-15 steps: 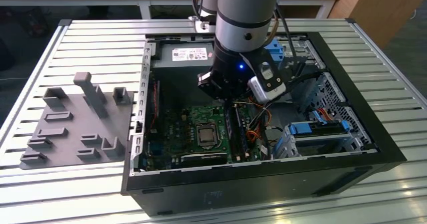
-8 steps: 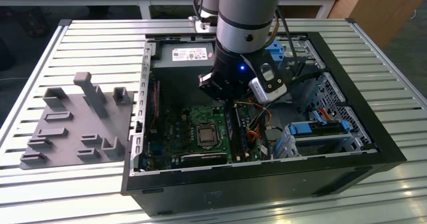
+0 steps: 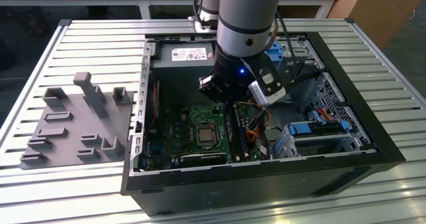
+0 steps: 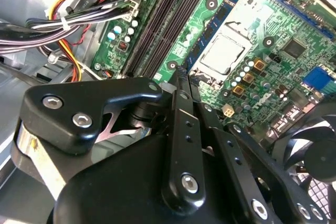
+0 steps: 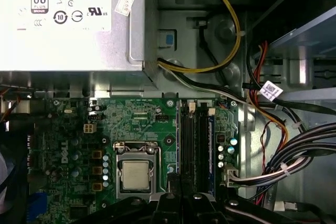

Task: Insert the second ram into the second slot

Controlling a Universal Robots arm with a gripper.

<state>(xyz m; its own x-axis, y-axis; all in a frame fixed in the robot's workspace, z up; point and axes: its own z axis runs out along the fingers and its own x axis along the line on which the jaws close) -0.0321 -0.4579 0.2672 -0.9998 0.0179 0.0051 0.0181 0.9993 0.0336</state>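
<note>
My gripper (image 3: pixel 230 102) hangs inside the open computer case (image 3: pixel 372 134), above the motherboard (image 3: pixel 179 129). In the second wrist view its black fingers (image 4: pixel 178 129) meet at the tip, so the gripper (image 4: pixel 181 75) is shut with nothing seen between them. The tip (image 5: pixel 181 196) sits over one end of the memory slots (image 5: pixel 193 145). The slots (image 4: pixel 157 24) run as long dark strips beside the processor (image 5: pixel 135 174). A thin blue edge (image 5: pixel 211 150) runs along the slot farthest from the processor. I cannot tell the second ram apart from these dark strips (image 3: pixel 238 134).
The power supply (image 5: pixel 63 19) fills the case's far end. Cable bundles (image 4: pixel 79 19) cross beside the slots. A black fan (image 4: pixel 315 156) lies past the processor. Drive bays with blue clips (image 3: pixel 319 131) fill the exterior view's right. A grey holder fixture (image 3: pixel 73 124) stands on the slatted table.
</note>
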